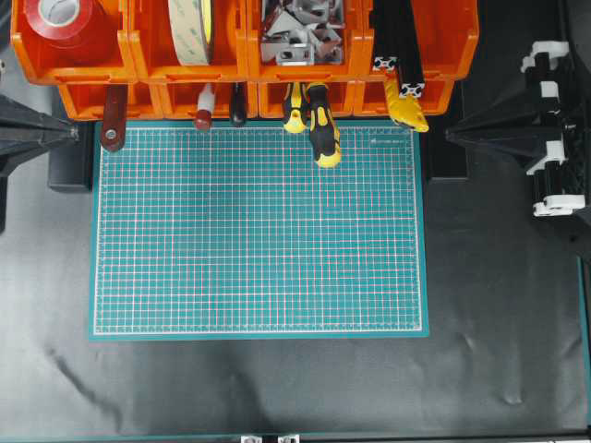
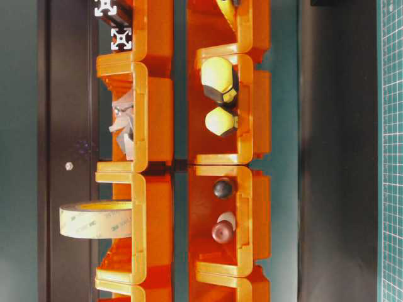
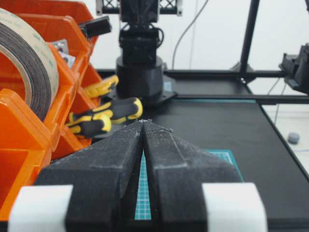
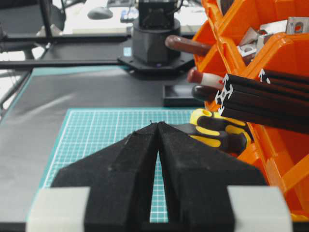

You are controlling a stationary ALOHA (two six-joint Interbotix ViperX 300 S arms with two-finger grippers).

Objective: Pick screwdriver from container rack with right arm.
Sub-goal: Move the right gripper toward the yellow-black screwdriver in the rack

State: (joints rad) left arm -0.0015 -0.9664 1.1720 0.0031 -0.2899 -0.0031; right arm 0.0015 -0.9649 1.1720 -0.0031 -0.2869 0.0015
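The screwdriver (image 1: 323, 134) has a chunky yellow-and-black handle. It sticks out of a lower bin of the orange container rack (image 1: 92, 72) over the mat's far edge. It also shows in the table-level view (image 2: 218, 78), the left wrist view (image 3: 120, 110) and the right wrist view (image 4: 217, 133). A smaller yellow-and-black handle (image 1: 295, 113) lies just left of it. My right gripper (image 1: 451, 135) (image 4: 158, 124) is shut and empty, to the right of the screwdriver. My left gripper (image 1: 72, 134) (image 3: 143, 122) is shut and empty at the left.
A green cutting mat (image 1: 259, 231) lies below the rack. The bins hold a red tape roll (image 1: 60, 18), a tan tape roll (image 1: 189, 32), metal brackets (image 1: 300, 37), black extrusions (image 1: 397, 46), a yellow tool (image 1: 406, 109) and a dark red handle (image 1: 114, 120).
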